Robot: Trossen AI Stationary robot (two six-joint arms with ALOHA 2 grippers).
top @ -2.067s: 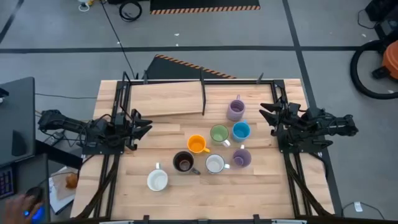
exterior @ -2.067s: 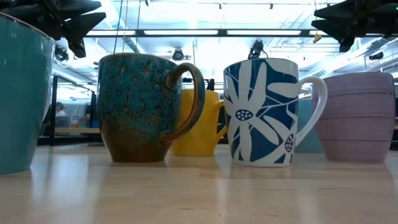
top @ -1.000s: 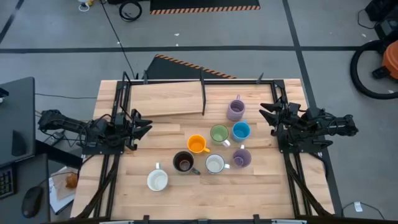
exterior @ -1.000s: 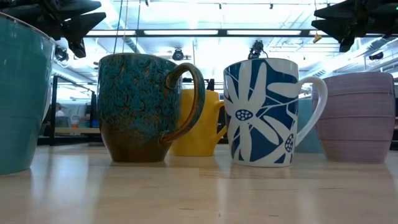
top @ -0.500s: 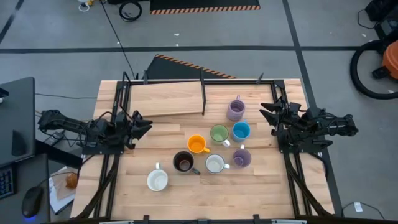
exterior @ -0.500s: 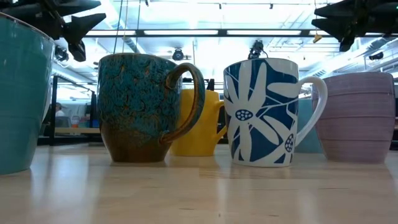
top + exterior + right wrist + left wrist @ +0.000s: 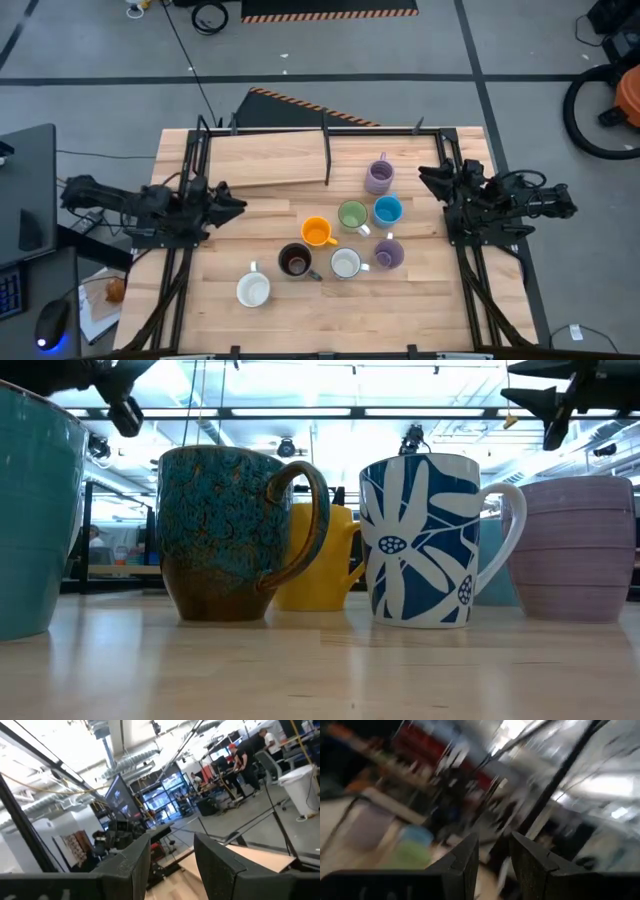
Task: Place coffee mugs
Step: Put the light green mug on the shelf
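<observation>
High view: a wooden table [image 7: 300,315] carries a lighter board [image 7: 265,160] along its far edge and eight mugs. Seven sit grouped in the middle-right: a lavender mug [image 7: 379,177] farthest back, then a green mug [image 7: 352,216] and a blue mug [image 7: 387,210] side by side, an orange mug [image 7: 316,233] to their left, and nearer the front a brown mug [image 7: 294,261], a white mug [image 7: 345,263] and a second lavender mug [image 7: 388,252]. Another white mug [image 7: 253,290] stands apart toward the front left. The left arm hangs over the table's left edge; the left gripper [image 7: 232,203] points toward the cluster, well apart from every mug, nothing between its fingers [image 7: 466,860], which stand a narrow gap apart in the left wrist view. The right arm hangs over the right edge; the right gripper [image 7: 425,178] is near the far lavender and blue mugs but touches neither, and the right wrist view shows its fingers [image 7: 135,857] parted and empty, with people [image 7: 245,760] in the room beyond. Low view shows both grippers raised above the mugs' rims.
</observation>
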